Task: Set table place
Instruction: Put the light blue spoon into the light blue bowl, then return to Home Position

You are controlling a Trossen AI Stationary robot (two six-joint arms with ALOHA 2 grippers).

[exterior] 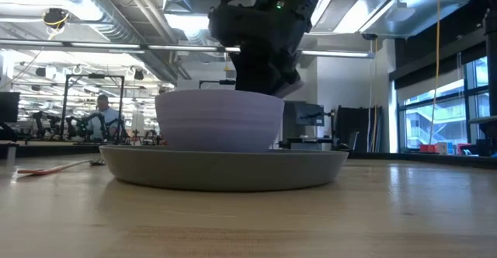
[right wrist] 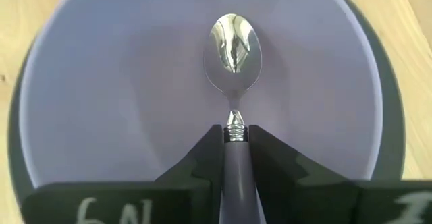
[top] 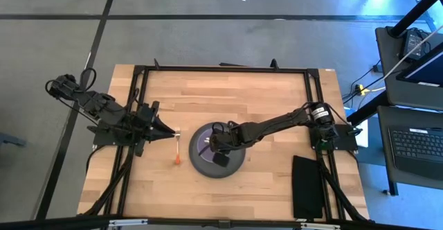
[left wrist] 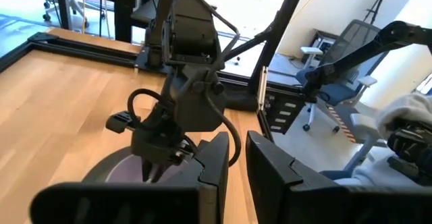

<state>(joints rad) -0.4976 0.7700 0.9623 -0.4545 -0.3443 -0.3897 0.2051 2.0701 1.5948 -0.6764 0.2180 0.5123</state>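
Note:
The lavender bowl (top: 205, 144) stands in the dark grey plate (top: 232, 166) on the wooden table (top: 263, 91). My right gripper (right wrist: 235, 140) reaches down over the bowl (right wrist: 135, 82) and is shut on the lilac-handled spoon (right wrist: 231, 42). In the low view the right gripper (exterior: 264, 79) stands just above the bowl's rim (exterior: 220, 96). The orange-handled fork (top: 177, 150) lies flat on the table left of the plate. My left gripper (top: 173, 130) hovers by the fork's metal end, empty, its fingers (left wrist: 216, 170) a narrow gap apart. My right gripper pinches the spoon's lilac handle (right wrist: 235, 160) between its two fingers, just behind the metal neck. The fingers come from above and lie along the handle. The spoon's metal bowl points ahead of the fingers, over the inside of the lavender bowl. Whether it touches the bowl I cannot tell.
A black rectangular pad (top: 306, 185) lies at the table's near right corner. The black metal frame (top: 221, 68) runs around the tabletop. Bare wood lies behind the plate and to its right. A person (exterior: 102, 112) stands far back in the room.

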